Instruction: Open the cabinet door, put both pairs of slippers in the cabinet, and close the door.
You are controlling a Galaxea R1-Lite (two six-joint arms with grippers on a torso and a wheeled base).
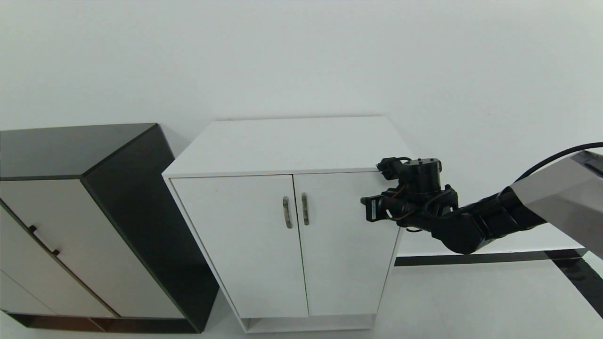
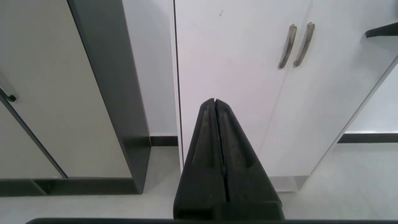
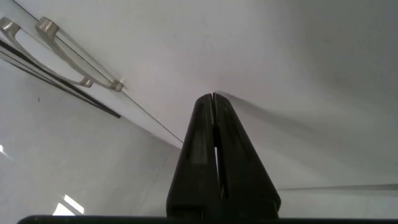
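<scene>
Head view: the white cabinet (image 1: pixel 287 141) stands against the wall with both doors shut, and the handles (image 1: pixel 296 211) meet at the middle seam. The right tool (image 1: pixel 372 209) hangs at the upper outer edge of the right door (image 1: pixel 344 245), well apart from the handles. A dark cabinet (image 1: pixel 136 197) stands just beside.

Left wrist view: the left tool (image 2: pixel 214 102) is closed on nothing, low before the left door (image 2: pixel 230 56) and above the floor (image 2: pixel 155 165).

Right wrist view: the right tool (image 3: pixel 213 96) is closed and empty, near the door face and apart from the handles (image 3: pixel 46 28).

With the doors shut, the inside is hidden. I judge this as either the very start, with opening still to come, or the end; I cannot tell which.
</scene>
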